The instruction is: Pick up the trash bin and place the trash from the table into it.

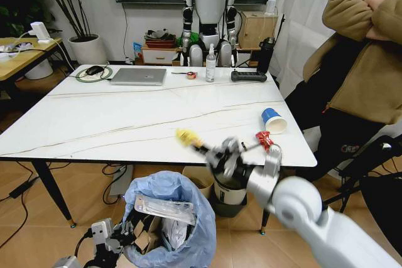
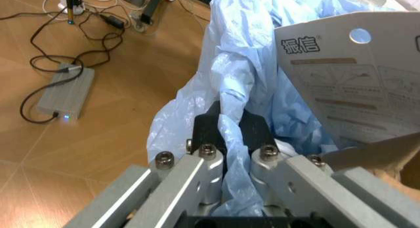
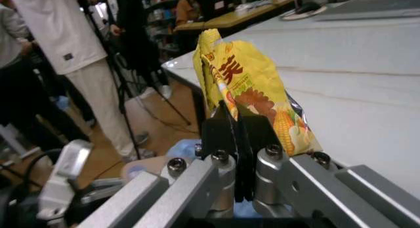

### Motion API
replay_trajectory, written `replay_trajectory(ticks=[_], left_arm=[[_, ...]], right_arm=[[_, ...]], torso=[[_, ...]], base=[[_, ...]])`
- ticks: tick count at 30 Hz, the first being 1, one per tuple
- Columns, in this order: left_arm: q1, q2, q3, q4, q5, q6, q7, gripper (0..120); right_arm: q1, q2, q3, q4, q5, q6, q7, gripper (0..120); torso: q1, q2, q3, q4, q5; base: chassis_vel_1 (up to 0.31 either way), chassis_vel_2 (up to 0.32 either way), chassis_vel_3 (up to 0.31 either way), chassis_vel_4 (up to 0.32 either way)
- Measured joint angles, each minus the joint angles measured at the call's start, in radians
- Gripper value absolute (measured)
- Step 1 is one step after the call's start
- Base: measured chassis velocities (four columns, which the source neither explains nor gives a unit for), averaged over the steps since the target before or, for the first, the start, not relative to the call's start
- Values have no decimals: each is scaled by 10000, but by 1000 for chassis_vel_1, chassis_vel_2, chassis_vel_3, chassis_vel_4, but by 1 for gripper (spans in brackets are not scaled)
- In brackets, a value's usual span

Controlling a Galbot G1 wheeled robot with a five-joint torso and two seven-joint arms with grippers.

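Right gripper pinching yellow wrapper upright, left gripper clamping trash bin bag rim

My right fingers sit at the counter's near edge, right of centre, clamped on a wrapper. Right of them on the counter lie another wrapper and, just beyond it, a tipped cup. Below the near edge, on the floor, stands the trash bin, my left fingers pinching its bag at the left rim. Cardboard and a tray lie inside. A laptop rests far left.
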Motion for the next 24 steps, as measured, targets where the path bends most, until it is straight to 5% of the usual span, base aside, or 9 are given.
replay_trajectory(ticks=[10, 24], left_arm=[[-47, -11, -1, -46, -42, 60, -53, 0], [-163, -18, 65, -13, -64, 90, -88, 0]], right_arm=[[-52, -217, -1229, -45, -360, 259, -20, 0], [-73, 167, -434, -629, -1486, 243, 592, 52]], torso=[[1, 0, 2, 2, -1], [3, -3, 2, 0, 0]], base=[[0, 0, 0, 0], [0, 0, 0, 0]])
